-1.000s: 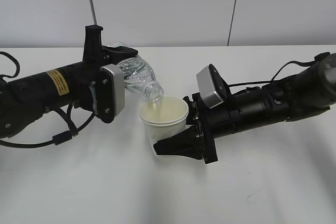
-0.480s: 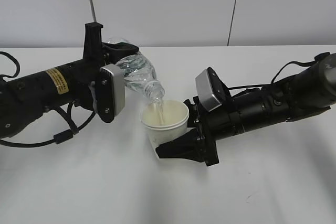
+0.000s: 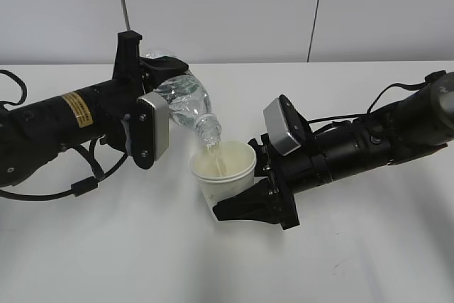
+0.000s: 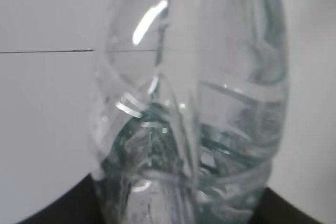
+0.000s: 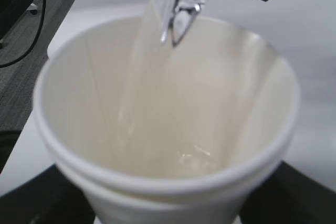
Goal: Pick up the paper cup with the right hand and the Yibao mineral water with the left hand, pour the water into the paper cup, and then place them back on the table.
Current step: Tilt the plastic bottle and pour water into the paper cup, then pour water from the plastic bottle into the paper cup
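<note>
My left gripper [image 3: 152, 79], on the yellow-stickered arm, is shut on the clear Yibao water bottle [image 3: 186, 104]. The bottle is tilted neck-down to the right, its mouth just above the cup. A thin stream of water runs into the cream-white paper cup [image 3: 225, 172]. My right gripper [image 3: 237, 200] is shut on the cup's lower part and holds it a little above the white table [image 3: 142, 246]. The left wrist view is filled by the bottle [image 4: 194, 119]. The right wrist view looks into the cup [image 5: 168, 129], with water falling in from the bottle's mouth [image 5: 181, 9].
Black cables [image 3: 85, 182] trail from the left arm and along the right arm [image 3: 397, 90]. A grey wall with vertical seams [image 3: 316, 12] stands behind the table's far edge. A faint scuff [image 3: 339, 266] marks the tabletop at front right.
The bottle has tipped a little further and the water stream into the cup is now plain. The cup and right gripper have sunk and shifted slightly right.
</note>
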`<state>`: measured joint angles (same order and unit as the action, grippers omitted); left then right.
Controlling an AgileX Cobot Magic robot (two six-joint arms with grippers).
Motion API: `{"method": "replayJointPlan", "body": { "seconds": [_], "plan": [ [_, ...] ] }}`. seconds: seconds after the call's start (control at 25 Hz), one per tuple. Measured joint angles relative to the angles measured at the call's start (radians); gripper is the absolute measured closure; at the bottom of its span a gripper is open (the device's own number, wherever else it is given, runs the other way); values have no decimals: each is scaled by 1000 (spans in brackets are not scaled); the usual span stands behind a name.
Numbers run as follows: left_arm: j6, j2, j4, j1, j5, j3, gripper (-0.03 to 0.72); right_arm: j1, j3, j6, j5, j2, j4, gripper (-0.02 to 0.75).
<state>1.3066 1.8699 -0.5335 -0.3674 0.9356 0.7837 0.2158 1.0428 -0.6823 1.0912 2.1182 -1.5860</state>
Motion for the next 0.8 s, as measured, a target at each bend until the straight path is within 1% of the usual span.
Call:
{"method": "replayJointPlan", "body": {
  "seconds": [0.16,0.36,0.8],
  "plan": [
    [1,0,0,0,0,0,369,0,0,-1,12,0,-7,200],
    [1,0,1,0,1,0,369,0,0,-2,14,0,-45,200],
    [15,0,3,0,16,0,369,0,0,-4,14,0,-51,200]
  ]
}}
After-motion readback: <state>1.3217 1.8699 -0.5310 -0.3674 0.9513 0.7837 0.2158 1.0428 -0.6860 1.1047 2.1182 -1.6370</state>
